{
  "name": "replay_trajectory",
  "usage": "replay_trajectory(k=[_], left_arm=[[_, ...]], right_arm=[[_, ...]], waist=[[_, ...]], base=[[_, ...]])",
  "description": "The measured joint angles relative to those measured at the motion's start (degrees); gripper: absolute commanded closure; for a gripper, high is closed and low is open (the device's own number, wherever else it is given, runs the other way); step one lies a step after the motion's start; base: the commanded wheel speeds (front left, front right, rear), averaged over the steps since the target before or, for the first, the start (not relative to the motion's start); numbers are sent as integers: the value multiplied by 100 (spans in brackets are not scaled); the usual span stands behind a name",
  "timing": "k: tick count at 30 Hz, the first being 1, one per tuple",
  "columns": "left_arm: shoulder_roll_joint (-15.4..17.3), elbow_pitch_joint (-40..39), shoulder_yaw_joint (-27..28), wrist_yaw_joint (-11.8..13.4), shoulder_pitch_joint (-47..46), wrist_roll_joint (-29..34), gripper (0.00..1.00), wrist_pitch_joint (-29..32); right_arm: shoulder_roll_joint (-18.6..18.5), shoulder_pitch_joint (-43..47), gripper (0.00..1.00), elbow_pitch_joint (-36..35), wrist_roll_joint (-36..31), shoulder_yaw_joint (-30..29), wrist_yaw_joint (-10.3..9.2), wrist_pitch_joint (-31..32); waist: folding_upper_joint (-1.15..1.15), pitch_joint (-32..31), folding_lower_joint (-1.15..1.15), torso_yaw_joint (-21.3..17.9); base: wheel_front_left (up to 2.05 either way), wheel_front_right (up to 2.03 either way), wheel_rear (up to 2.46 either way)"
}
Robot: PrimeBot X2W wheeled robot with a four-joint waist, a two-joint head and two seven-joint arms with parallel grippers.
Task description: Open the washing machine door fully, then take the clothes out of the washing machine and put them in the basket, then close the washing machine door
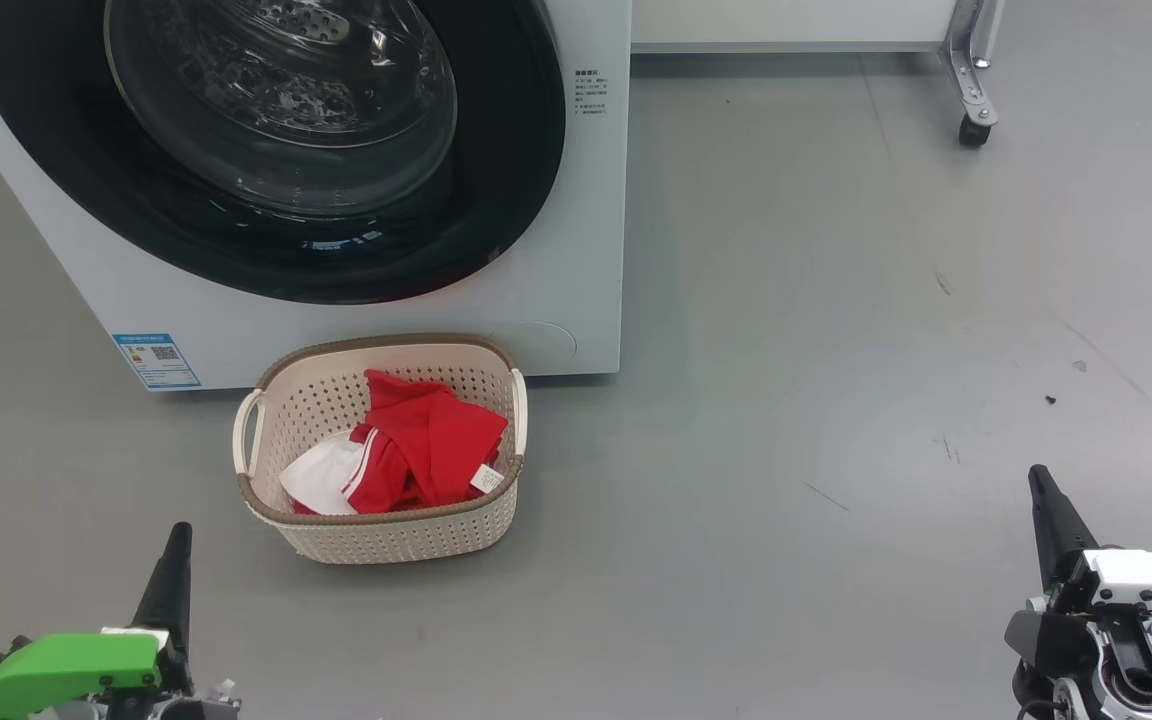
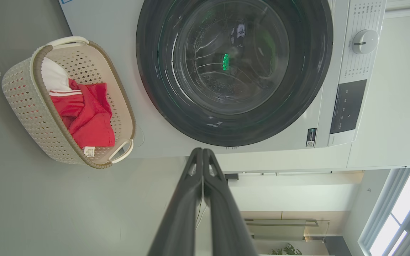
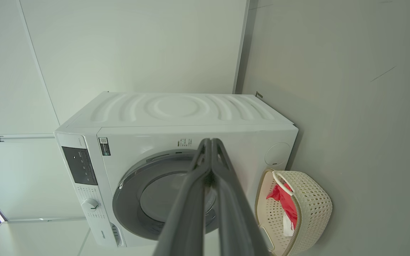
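Near the washer (image 1: pixel 586 250), door (image 1: pixel 281 120) closed, clothes (image 1: pixel 426 440) lie in the basket (image 1: pixel 386 343). Left gripper (image 1: pixel 178 535) and right gripper (image 1: pixel 1038 478), both pressed together and empty, park clear: task likely complete.

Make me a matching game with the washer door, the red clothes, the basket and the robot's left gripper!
Things:
1. washing machine door
2. clothes
3. basket
4. left gripper

Where or how:
a. standing on the floor, right in front of the washing machine
b. fingers pressed together, holding nothing
c. closed flat against the machine's front
d. lying inside the basket

Pairs: 1-c, 2-d, 3-a, 4-b
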Motion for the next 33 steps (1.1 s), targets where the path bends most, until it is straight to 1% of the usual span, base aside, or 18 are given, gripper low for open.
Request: replay_trajectory(k=[33], left_arm=[[-3, -8, 16, -1, -1, 0, 100, 42]], right_arm=[[18, 0, 100, -1, 0, -4, 0, 1]], waist=[[0, 1, 0, 0]], base=[[0, 0, 0]])
